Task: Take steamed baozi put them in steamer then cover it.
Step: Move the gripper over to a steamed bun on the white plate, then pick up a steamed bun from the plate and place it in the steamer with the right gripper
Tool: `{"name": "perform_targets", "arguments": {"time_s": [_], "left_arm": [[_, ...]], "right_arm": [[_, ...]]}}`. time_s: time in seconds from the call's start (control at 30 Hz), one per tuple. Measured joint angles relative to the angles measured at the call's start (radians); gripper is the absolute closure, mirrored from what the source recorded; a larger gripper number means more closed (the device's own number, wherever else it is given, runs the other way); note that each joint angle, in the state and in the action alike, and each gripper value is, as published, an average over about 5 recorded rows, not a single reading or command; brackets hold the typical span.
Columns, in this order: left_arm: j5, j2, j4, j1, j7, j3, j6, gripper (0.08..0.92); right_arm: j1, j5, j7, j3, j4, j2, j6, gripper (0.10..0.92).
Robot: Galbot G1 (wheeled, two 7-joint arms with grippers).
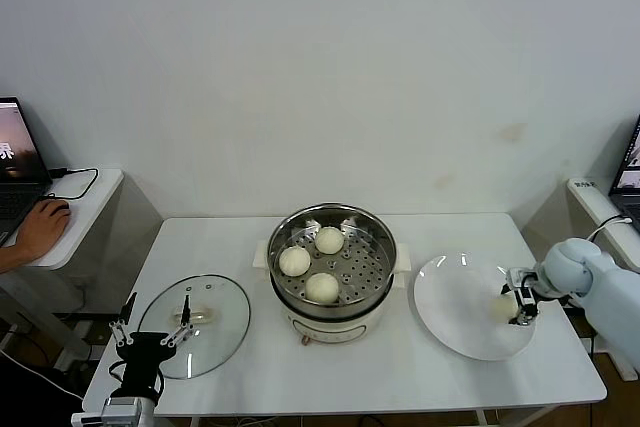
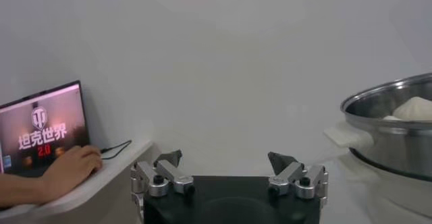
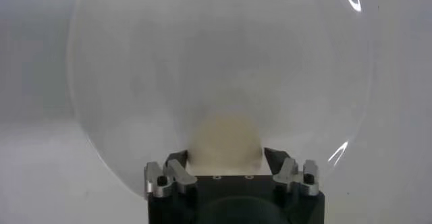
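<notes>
The steamer (image 1: 384, 243) stands mid-table with three steamed baozi (image 1: 322, 287) on its perforated tray. A fourth baozi (image 1: 503, 307) lies on the right side of the white plate (image 1: 455, 312). My right gripper (image 1: 521, 304) reaches in from the right and is closing on it. In the right wrist view both fingertips are open on either side of this baozi (image 3: 225, 137) on the plate (image 3: 216, 57). My left gripper (image 1: 150, 332) hangs open at the front left, over the near edge of the glass lid (image 1: 200, 319). Nothing lies between the fingers of the left gripper (image 2: 226, 159), and the steamer (image 2: 391, 121) shows beside it.
A side table at the left holds a laptop (image 2: 42, 134) with a person's hand (image 1: 40, 229) on a mouse. Another laptop (image 1: 630, 162) sits on a stand at the right. A white wall runs behind the table.
</notes>
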Motion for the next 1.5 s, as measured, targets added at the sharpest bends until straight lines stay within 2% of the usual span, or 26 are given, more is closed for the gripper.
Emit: {"name": "perform_targets", "arguments": {"time_s": [0.23, 0.57, 1.0, 1.23, 1.5], "left_arm": [[0.0, 0.001, 0.0, 0.0, 0.0, 0.001, 0.0, 0.177], [0.0, 0.005, -0.001, -0.008, 0.0, 0.004, 0.0, 0.177], [0.0, 0.012, -0.013, -0.013, 0.001, 0.009, 0.0, 0.177], [-0.002, 0.013, -0.016, -0.014, 0.0, 0.006, -0.001, 0.177], [-0.004, 0.003, -0.023, -0.013, 0.0, 0.004, -0.001, 0.177]], "right_arm": [[0.014, 0.009, -0.005, -0.005, 0.006, -0.009, 0.0, 0.442], [0.148, 0.113, -0.007, -0.111, 0.085, -0.064, -0.041, 0.439], [0.647, 0.456, 0.053, -0.487, 0.306, -0.069, -0.163, 0.423], [0.862, 0.659, 0.129, -0.663, 0.388, 0.03, -0.266, 0.416], [0.939, 0.817, 0.231, -0.756, 0.408, 0.168, -0.387, 0.414]]}}
